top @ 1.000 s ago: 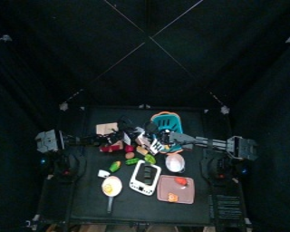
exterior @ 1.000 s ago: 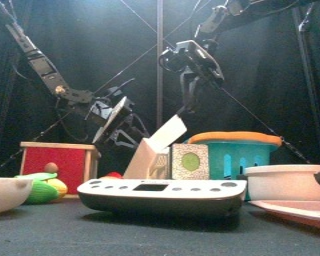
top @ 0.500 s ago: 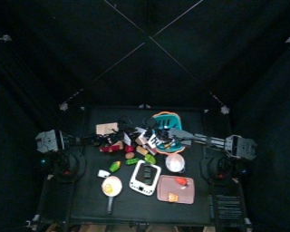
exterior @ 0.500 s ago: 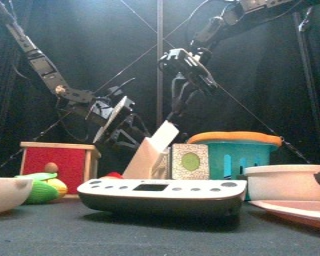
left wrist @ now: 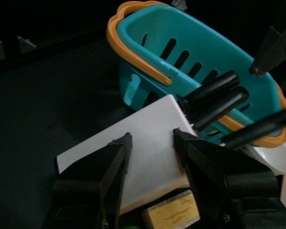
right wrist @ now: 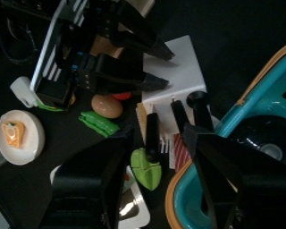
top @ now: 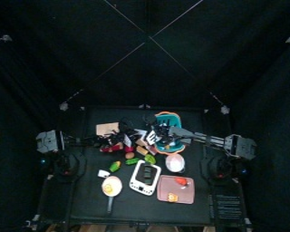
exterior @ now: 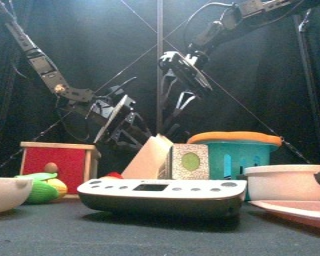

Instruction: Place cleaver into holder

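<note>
Front view shows the cleaver [exterior: 151,157] leaning blade-down in the holder [exterior: 190,161] behind the scale [exterior: 160,195], right end effector [exterior: 180,78] spread above it, left end effector [left wrist: 150,161] spread; stiff, slick, top-heavy, best pinched by its handle.

A teal basket [exterior: 234,153] with an orange rim stands toward the right on the black worktop [exterior: 149,235], behind a white pot [exterior: 286,181]. At the near edge a white and black kitchen scale [exterior: 163,196] lies in the middle. A pink plate [exterior: 299,212] sits at the near right, and from above a red item lies on it. To the left stands a red box [exterior: 59,165], with a white bowl [exterior: 9,193] nearer and green and yellow pieces [exterior: 45,187] between them. From above, a small dish with an orange centre [top: 111,185] lies left of the scale.
</note>
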Robot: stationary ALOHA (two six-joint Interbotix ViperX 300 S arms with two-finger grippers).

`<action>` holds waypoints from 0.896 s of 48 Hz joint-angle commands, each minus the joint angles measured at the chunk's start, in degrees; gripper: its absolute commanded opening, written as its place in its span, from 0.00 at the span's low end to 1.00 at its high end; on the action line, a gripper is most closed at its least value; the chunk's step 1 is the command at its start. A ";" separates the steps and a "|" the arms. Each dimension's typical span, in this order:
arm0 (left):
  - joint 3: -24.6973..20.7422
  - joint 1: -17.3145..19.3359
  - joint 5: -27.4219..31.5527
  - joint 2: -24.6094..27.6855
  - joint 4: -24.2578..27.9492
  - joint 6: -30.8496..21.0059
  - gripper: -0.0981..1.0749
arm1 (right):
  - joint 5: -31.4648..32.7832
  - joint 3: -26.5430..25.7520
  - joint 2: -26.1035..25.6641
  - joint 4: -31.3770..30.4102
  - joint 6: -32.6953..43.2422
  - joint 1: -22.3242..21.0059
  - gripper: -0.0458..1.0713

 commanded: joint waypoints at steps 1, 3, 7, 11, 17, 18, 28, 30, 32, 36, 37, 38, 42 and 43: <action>-0.70 0.35 -0.26 -0.88 0.09 0.18 0.78 | -0.88 -0.53 -1.14 -0.09 -0.09 -0.09 0.79; -0.53 0.53 -0.26 -1.32 0.09 0.18 0.78 | -0.88 -0.53 -1.14 -0.09 -0.18 0.09 0.79; 0.09 0.70 -0.62 -2.29 0.18 0.18 0.78 | -0.88 -0.44 -1.32 -0.70 -0.18 0.09 0.79; 0.79 0.88 -1.05 -3.69 0.18 0.26 0.78 | -0.88 -0.44 -1.85 -1.93 -0.18 0.26 0.79; 1.67 1.41 -1.93 -6.06 0.97 0.26 0.78 | -0.88 0.18 -2.55 -4.48 -0.09 1.67 0.79; 1.76 1.58 -2.11 -6.42 1.14 0.35 0.78 | -1.05 0.44 -2.64 -5.01 -0.09 2.02 0.79; 3.52 2.37 -3.08 -9.40 4.13 0.35 0.78 | -1.93 3.16 -4.39 -7.38 0.44 4.39 0.79; 3.96 2.37 -3.43 -10.20 5.19 0.35 0.78 | -2.99 4.31 -5.54 -7.47 0.62 4.83 0.79; 4.48 2.37 -4.04 -11.16 6.77 0.35 0.78 | -4.22 5.62 -6.68 -7.47 0.70 5.36 0.79; 5.63 2.11 -5.01 -12.74 9.67 0.26 0.78 | -8.88 9.40 -9.76 -7.29 1.05 6.15 0.79; 5.89 2.11 -5.19 -13.18 10.46 0.26 0.78 | -10.11 10.37 -10.46 -7.12 1.05 6.24 0.79; 6.24 2.02 -5.19 -13.54 10.99 0.26 0.78 | -10.81 10.90 -10.81 -7.21 1.05 6.33 0.79; 7.38 1.93 -5.45 -15.03 13.36 0.18 0.78 | -16.70 15.82 -14.06 -7.21 1.05 6.77 0.79; 7.73 1.93 -5.45 -15.38 13.71 0.18 0.78 | -18.11 16.96 -14.77 -7.38 0.97 6.94 0.79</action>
